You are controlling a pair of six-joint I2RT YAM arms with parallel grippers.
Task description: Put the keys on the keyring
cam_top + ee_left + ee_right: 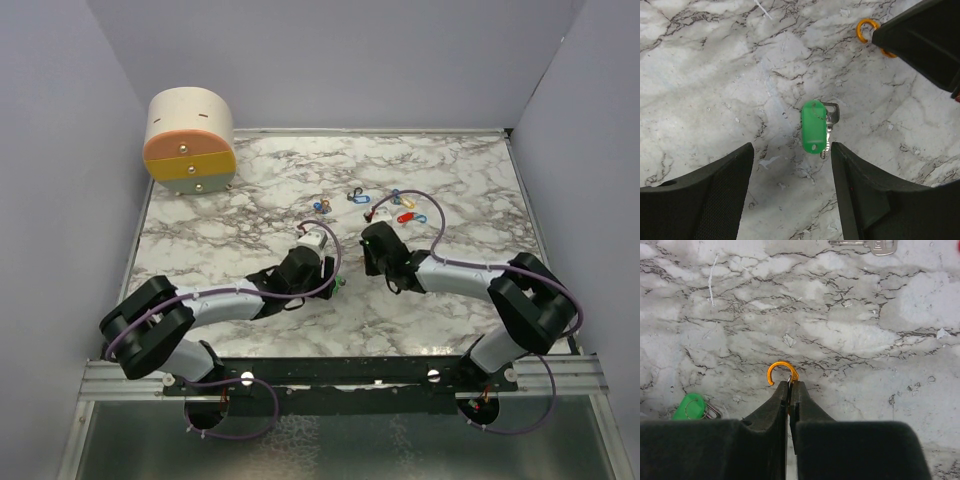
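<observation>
A green-tagged key (814, 126) lies flat on the marble, just ahead of my left gripper (791, 150), which is open and empty above it. The key also shows in the top view (341, 286) and the right wrist view (690, 406). My right gripper (790, 387) is shut on an orange keyring (781, 371), whose open hook sticks out past the fingertips, low over the table. The ring (866, 30) and right gripper (920, 35) show at the upper right of the left wrist view. In the top view the two grippers (330, 276) (370, 262) are close together at mid-table.
More keys with blue (325, 206), red (405, 216) and yellow tags (397, 197) lie scattered behind the grippers. A bare silver key (875, 245) lies ahead of the right gripper. A round drawer box (190, 140) stands at the back left. Grey walls enclose the table.
</observation>
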